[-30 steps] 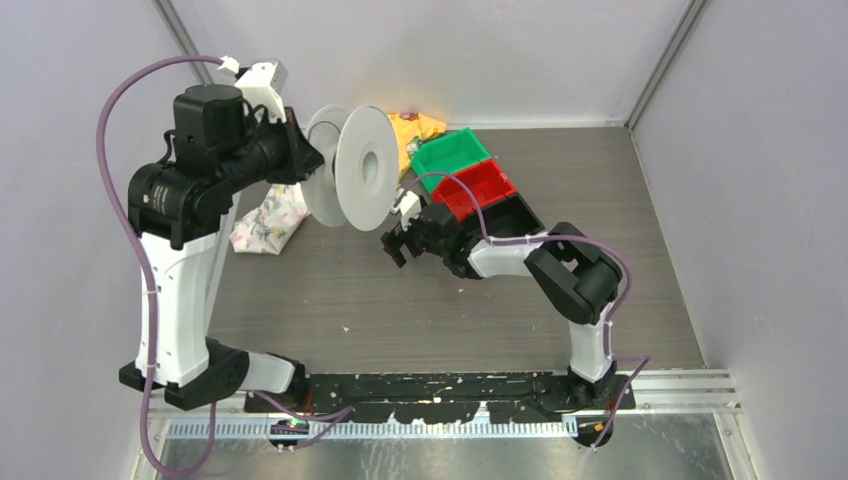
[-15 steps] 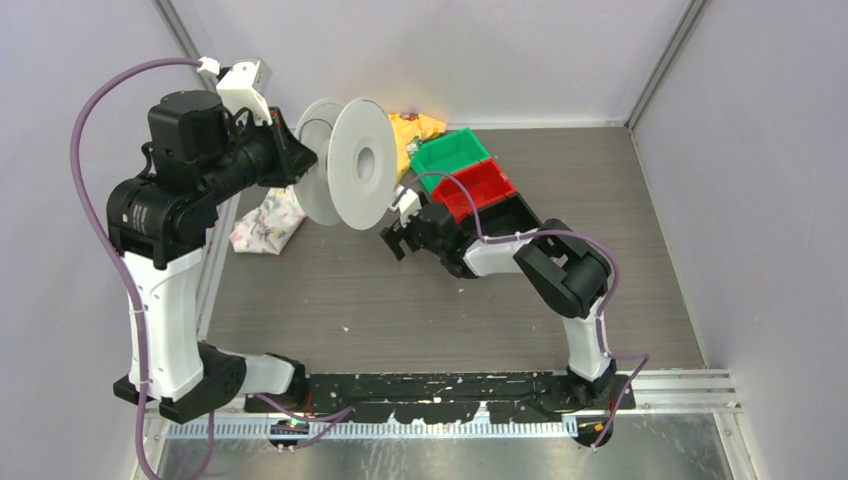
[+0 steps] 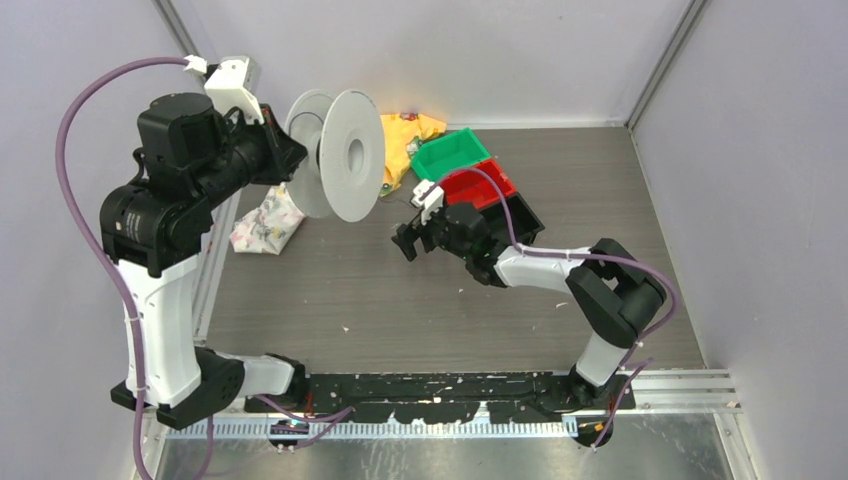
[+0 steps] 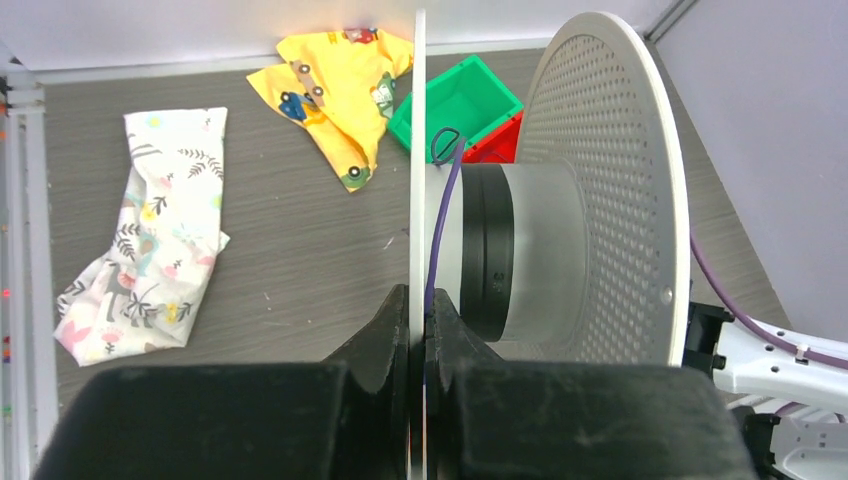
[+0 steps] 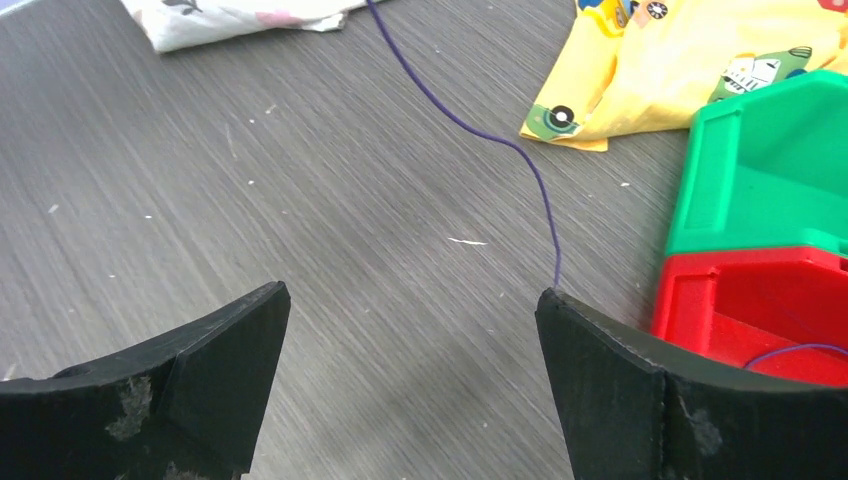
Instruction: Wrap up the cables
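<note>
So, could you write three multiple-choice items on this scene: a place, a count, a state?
1. Where is the spool? A) in a bin B) in the left gripper C) under a cloth
2. How many cloths lie on the table? A) one B) two C) four
3. The right gripper is: A) open B) shut on a cloth C) shut on a bin
1B, its fingers clamp one flange; 2B, one yellow cloth, one floral cloth; 3A, its fingers stand wide apart, the cable near one fingertip.
</note>
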Controlling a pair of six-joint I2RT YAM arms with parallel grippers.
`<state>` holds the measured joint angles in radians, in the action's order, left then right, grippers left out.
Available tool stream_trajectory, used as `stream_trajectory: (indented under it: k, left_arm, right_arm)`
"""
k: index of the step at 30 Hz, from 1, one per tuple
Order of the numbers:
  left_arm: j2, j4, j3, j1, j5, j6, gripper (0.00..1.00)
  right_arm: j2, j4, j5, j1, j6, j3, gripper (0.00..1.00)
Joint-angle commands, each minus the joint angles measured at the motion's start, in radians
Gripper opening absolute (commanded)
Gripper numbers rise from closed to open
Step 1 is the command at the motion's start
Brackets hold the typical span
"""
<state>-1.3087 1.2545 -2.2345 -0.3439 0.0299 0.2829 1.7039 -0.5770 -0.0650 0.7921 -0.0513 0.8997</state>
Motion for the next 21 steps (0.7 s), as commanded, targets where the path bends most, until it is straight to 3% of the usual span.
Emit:
stream_trajectory:
  k: [1,12,21]
  left_arm:
    - [0.028,-0.085,-0.07,0.003,-0.022,-0.017,0.01]
    - [0.022,-0.076,-0.089,0.003,0.009,-0.022,0.0]
    - [0.023,-0.092,-0.075,0.003,0.044,-0.016,0.01]
  right_arm:
    - [0.033,0.003,0.008,-0.02,-0.073,0.069,0.98]
    - [0.303,0.062,0.104,-0.06,-0.219,0.295,0.96]
    - [0.336,0.021,0.118,-0.081,-0.149,0.328,0.35]
